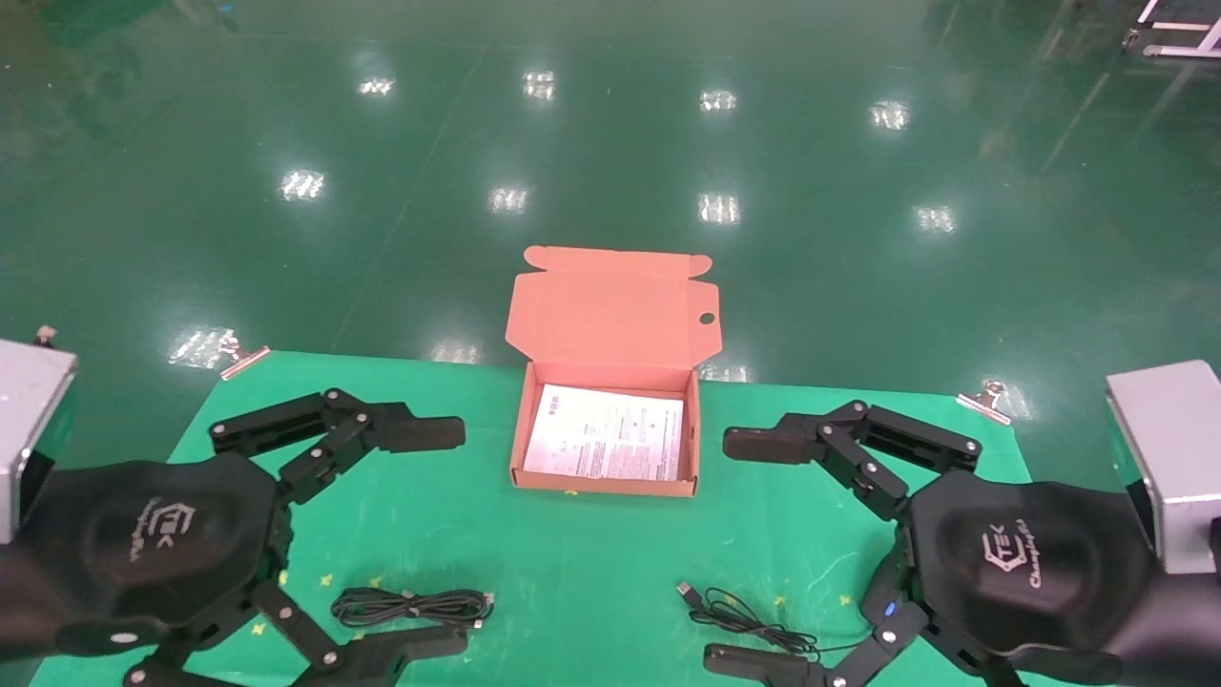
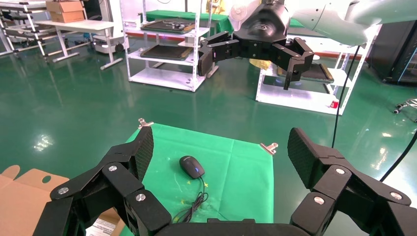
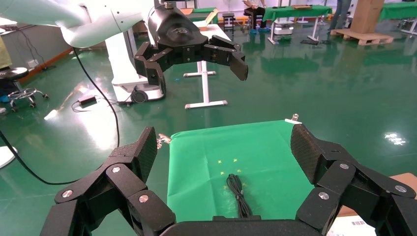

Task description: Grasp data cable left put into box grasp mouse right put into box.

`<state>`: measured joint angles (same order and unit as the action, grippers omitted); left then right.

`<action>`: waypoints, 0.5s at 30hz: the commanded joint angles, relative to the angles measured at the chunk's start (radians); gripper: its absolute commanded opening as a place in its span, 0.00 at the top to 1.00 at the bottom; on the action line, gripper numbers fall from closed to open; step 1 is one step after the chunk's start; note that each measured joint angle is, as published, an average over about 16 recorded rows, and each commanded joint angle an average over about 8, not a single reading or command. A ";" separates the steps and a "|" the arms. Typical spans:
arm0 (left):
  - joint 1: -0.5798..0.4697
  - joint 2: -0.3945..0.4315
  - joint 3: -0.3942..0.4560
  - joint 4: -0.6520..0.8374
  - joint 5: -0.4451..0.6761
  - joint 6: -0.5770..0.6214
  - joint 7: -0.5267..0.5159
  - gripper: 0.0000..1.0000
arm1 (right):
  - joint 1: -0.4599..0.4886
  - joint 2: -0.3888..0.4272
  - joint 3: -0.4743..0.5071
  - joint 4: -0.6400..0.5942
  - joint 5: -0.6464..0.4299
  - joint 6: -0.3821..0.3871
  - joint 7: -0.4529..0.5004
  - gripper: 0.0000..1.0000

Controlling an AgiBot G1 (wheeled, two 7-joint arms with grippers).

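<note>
The orange-brown box (image 1: 610, 482) stands open at the middle of the green table, lid flap (image 1: 612, 310) upright, a printed sheet inside. The data cable (image 1: 412, 606) lies near the front left; it also shows in the right wrist view (image 3: 236, 192). The mouse (image 2: 192, 166) shows in the left wrist view; in the head view only its cord (image 1: 739, 615), USB plug and part of its body show, the rest hidden behind my right hand. My left gripper (image 1: 429, 544) hovers open and empty over the cable. My right gripper (image 1: 739, 551) hovers open and empty over the cord.
Green cloth (image 1: 572, 563) covers the table, held by metal clips (image 1: 243, 358) at its far corners. Grey metal blocks stand at the left edge (image 1: 29, 420) and the right edge (image 1: 1169, 448). Shiny green floor lies beyond the table.
</note>
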<state>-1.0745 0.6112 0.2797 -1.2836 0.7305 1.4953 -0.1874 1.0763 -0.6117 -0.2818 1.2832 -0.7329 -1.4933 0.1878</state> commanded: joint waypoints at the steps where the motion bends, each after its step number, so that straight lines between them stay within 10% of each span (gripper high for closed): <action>1: 0.000 0.000 0.000 0.000 0.000 0.000 0.000 0.00 | 0.000 0.000 0.000 0.000 0.000 0.000 0.000 0.00; 15: -0.006 -0.003 0.008 -0.004 0.012 0.004 -0.008 0.00 | 0.001 0.002 0.000 0.000 -0.005 0.001 -0.004 0.00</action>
<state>-1.0910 0.6071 0.2963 -1.2912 0.7602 1.5039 -0.2010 1.0818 -0.6053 -0.2830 1.2888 -0.7540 -1.4910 0.1742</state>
